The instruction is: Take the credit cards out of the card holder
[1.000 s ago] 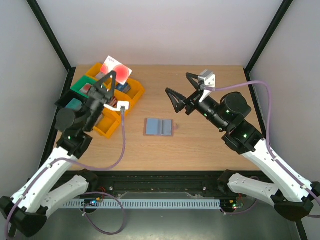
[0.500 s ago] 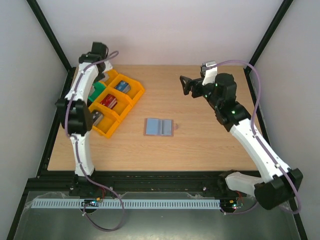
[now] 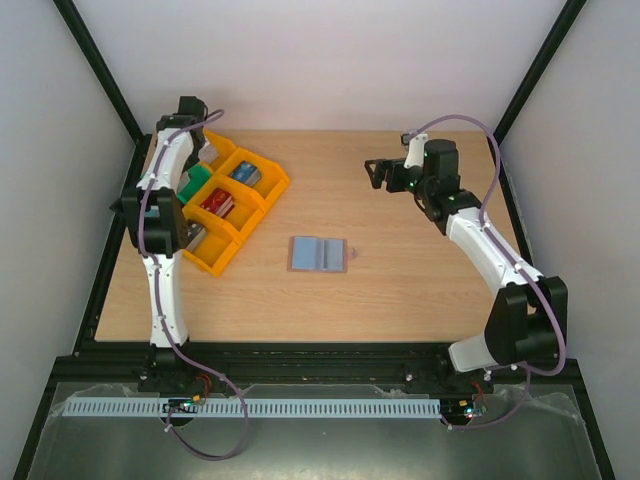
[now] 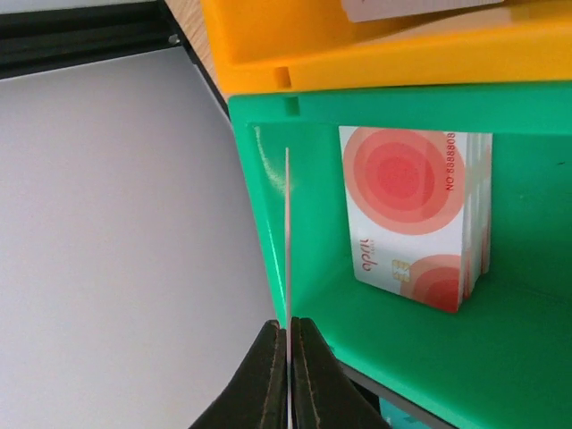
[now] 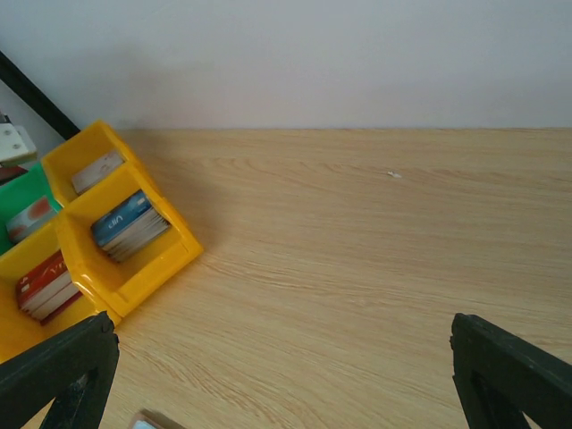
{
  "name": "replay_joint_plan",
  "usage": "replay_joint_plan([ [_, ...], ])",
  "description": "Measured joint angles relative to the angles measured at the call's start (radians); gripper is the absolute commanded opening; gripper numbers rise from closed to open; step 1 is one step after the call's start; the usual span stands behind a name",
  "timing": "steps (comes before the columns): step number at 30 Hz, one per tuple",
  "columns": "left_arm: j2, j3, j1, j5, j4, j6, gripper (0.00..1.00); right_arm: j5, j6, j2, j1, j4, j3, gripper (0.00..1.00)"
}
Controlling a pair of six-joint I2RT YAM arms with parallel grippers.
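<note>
The card holder (image 3: 318, 254) lies open and flat in the middle of the table, showing blue-grey faces and a pinkish right edge; one corner (image 5: 147, 420) of it shows in the right wrist view. My left gripper (image 4: 288, 332) is shut on a thin credit card (image 4: 287, 232), seen edge-on, just over the left wall of a green bin (image 4: 500, 357). From above, that gripper (image 3: 205, 155) sits at the far left back. My right gripper (image 5: 286, 384) is open and holds nothing, hovering over bare wood at the back right (image 3: 383, 172).
The green bin holds a stack of white cards with red circles (image 4: 411, 214). Yellow bins (image 3: 262, 192) beside it hold blue cards (image 5: 125, 223) and red cards (image 3: 218, 203). A black frame and pale walls surround the table.
My left arm has stretched out and carried the red-and-white card down to the green bin. My right arm has swung back and right, away from the card holder, with its jaws still open.
</note>
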Motion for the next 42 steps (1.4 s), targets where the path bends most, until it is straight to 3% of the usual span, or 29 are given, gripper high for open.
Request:
replay_joint_plan([
  [17, 0.0, -0.006, 0.119, 0.318, 0.018, -0.155, 0.02, -0.051, 0.004, 0.04, -0.004, 0.013, 0.025, 0.99],
  [24, 0.0, -0.044, 0.102, 0.336, 0.034, -0.164, 0.02, -0.063, -0.013, 0.04, -0.005, 0.013, 0.025, 0.99],
  [31, 0.0, -0.087, 0.089, 0.262, 0.09, -0.166, 0.02, -0.081, -0.025, 0.04, -0.006, 0.013, 0.025, 0.99],
  [42, 0.0, -0.182, 0.087, 0.265, 0.121, -0.169, 0.25, -0.096, -0.034, 0.04, -0.006, 0.013, 0.025, 0.99],
])
